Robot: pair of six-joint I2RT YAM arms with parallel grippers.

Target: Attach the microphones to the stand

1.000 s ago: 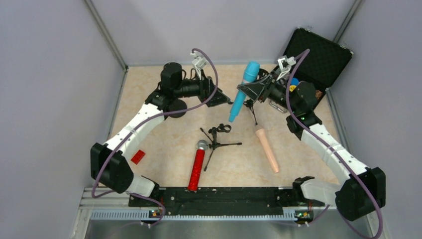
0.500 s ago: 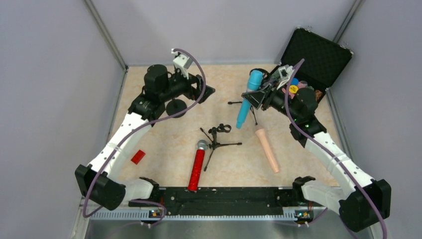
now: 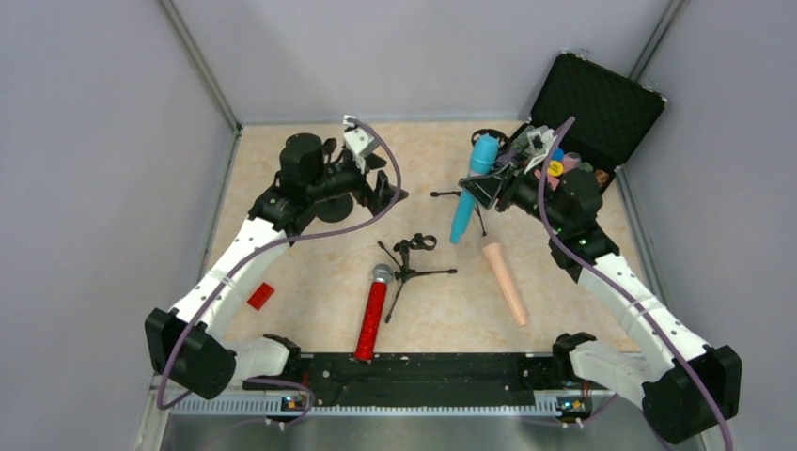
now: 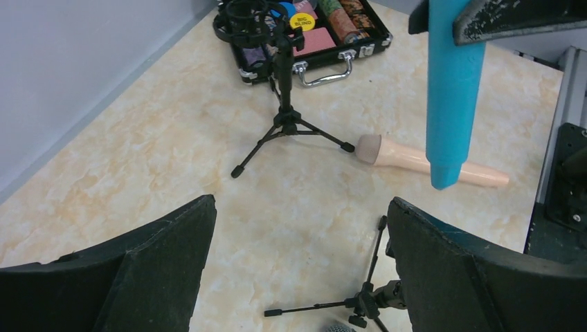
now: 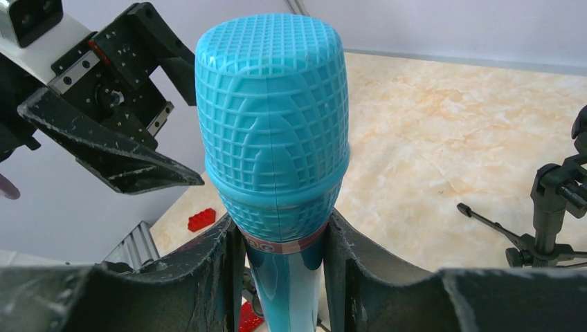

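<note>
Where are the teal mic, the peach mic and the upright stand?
teal mic [image 3: 462,218], top external view, lower handle.
peach mic [image 3: 506,287], top external view, mid handle.
upright stand [image 4: 283,86], left wrist view, centre pole.

The marbled beige table [image 3: 310,254] in front of me, and what sits on it.
A glittery red microphone [image 3: 372,315] lies near my bases, its head pointing away, just beside a small black tripod stand [image 3: 411,263]. To my right a peach microphone [image 3: 505,282] lies flat. Farther back, a second tripod stand [image 4: 285,117] is upright before an open black case [image 3: 601,103]. A red brick [image 3: 260,296] lies on my left.
</note>
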